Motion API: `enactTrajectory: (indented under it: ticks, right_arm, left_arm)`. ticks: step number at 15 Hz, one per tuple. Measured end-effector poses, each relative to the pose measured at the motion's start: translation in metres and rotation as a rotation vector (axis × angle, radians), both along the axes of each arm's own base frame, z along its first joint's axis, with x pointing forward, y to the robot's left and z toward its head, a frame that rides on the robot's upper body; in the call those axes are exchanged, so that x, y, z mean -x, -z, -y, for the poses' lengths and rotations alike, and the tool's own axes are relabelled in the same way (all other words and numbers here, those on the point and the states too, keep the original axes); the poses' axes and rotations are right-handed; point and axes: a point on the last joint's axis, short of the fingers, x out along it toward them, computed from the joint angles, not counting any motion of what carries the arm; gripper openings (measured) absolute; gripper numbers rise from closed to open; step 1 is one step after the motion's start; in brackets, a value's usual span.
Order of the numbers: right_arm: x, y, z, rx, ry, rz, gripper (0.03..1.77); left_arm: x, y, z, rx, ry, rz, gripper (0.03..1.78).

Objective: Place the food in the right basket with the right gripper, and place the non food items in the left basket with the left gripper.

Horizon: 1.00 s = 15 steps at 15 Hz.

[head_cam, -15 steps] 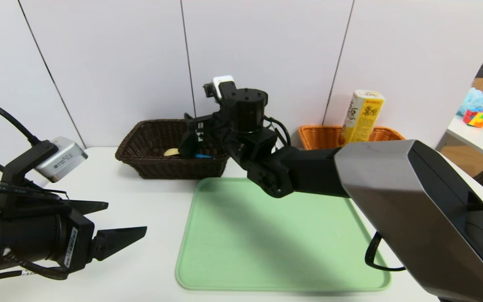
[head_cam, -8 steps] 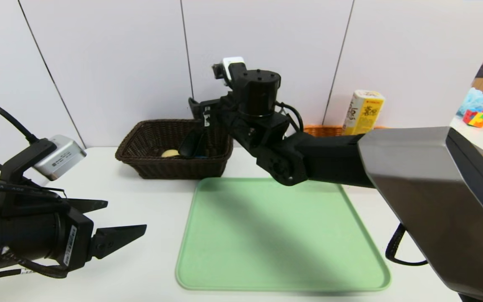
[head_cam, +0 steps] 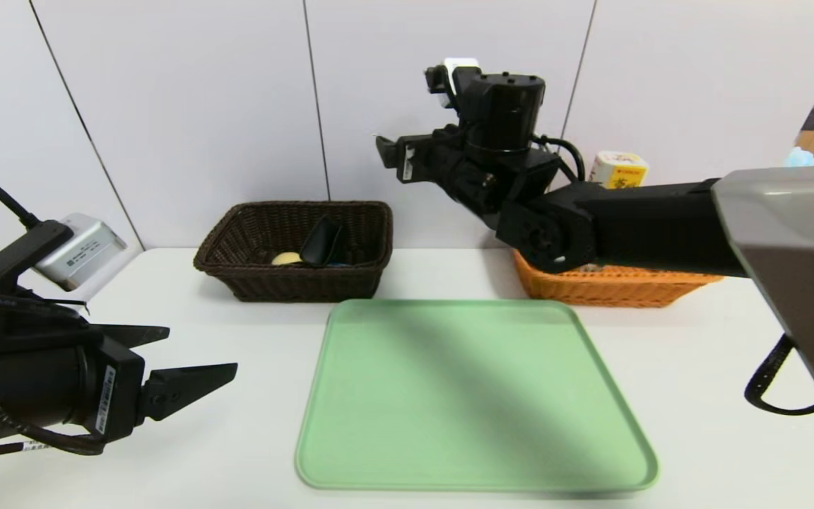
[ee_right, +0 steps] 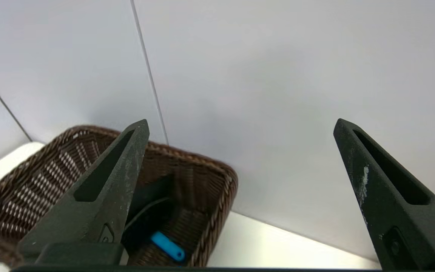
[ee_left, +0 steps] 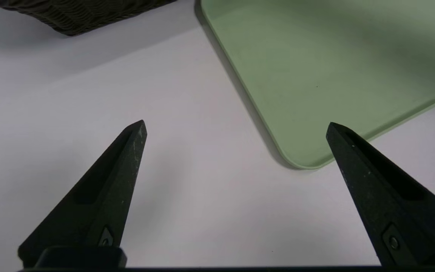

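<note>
Hanging high above the table, the right gripper (head_cam: 391, 150) stands in the air between the two baskets, in front of the white wall panels. Its jaws are spread wide and there is nothing between them; in the right wrist view the two black fingers (ee_right: 104, 189) frame only bare wall and, lower down, the brown basket (ee_right: 202, 196). They touch nothing.

The brown basket (head_cam: 294, 283) sits at the back of the table on the robot's left side. Inside it lie a dark, scoop-like object (head_cam: 321, 242), a pale yellowish round item (head_cam: 285, 259) just beside it, and a small blue piece (ee_right: 167, 246) near the basket's wall, seen best from the right wrist.

The orange basket (head_cam: 612, 286) sits at the back on the right, partly hidden behind the right arm. A yellow and white carton (head_cam: 617, 172) stands upright in it, only its top showing over the arm.

The green tray (head_cam: 474, 396) lies flat in the middle of the table, in front of both baskets, with nothing on it.

The left gripper (head_cam: 198, 357) hovers well above the white table (ee_left: 187, 124) at the near left, beside the tray's corner. Its jaws are also fully apart and hold nothing.
</note>
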Motion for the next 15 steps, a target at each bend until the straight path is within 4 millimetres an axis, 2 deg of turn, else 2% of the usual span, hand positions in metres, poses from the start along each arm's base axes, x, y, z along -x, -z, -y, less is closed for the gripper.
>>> enactTrajectory:
  ticks: [3, 5, 10, 13, 15]
  right_arm:
    - [0.021, -0.010, 0.021, 0.030, 0.008, -0.038, 1.69]
    - [0.043, -0.017, 0.034, 0.055, 0.003, -0.070, 1.69]
    - [0.118, -0.033, 0.068, 0.106, -0.056, -0.129, 1.69]
    - [0.161, -0.033, 0.095, 0.138, -0.080, -0.163, 1.69]
    - [0.181, -0.028, 0.115, 0.154, -0.056, -0.182, 1.69]
  left_arm:
    - [0.007, -0.010, -0.006, 0.011, -0.022, 0.051, 1.69]
    - [0.014, -0.018, -0.011, 0.020, -0.039, 0.090, 1.69]
    - [0.041, -0.031, -0.023, 0.018, -0.064, 0.200, 1.69]
    - [0.050, -0.031, -0.027, 0.000, -0.111, 0.227, 1.69]
    - [0.052, -0.027, -0.029, -0.013, -0.138, 0.225, 1.69]
